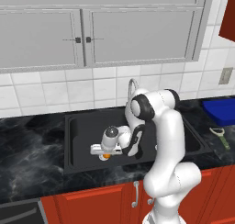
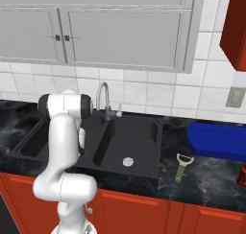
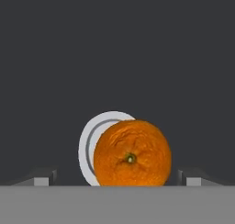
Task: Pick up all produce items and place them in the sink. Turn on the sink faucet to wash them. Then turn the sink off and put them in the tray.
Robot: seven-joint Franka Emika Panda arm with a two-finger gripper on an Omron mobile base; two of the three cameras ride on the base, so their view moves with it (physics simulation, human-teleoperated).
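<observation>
Left base view: the arm reaches down into the left basin of the sink [image 1: 78, 140], with the gripper [image 1: 106, 154] low over the basin floor. The orange fruit [image 1: 106, 156] shows just beneath the hand. The faucet [image 1: 132, 84] rises behind the arm, with no water visible. The blue tray [image 1: 221, 110] sits on the worktop [image 1: 27, 145] well to the right, with a green-handled peeler [image 1: 221, 137] just in front of it.

Right base view: the arm blocks most of the left basin. The right basin holds nothing but its drain [image 2: 128, 161]. Faucet, tray and peeler stand as noted.

Hand view: the fruit [image 3: 132, 153] rests on the basin floor, partly overlapping the silver drain [image 3: 89, 142]. The jaws stand fully apart, one finger at each side of the fruit and clear of it; nothing is grasped.

Assessment: the fruit is in the sink. Whether it has just been released for washing or is about to be lifted cannot be determined. If unwashed, the next move calls for withdrawing upward and reaching the faucet; if washed, closing squarely across the fruit, which may roll.
</observation>
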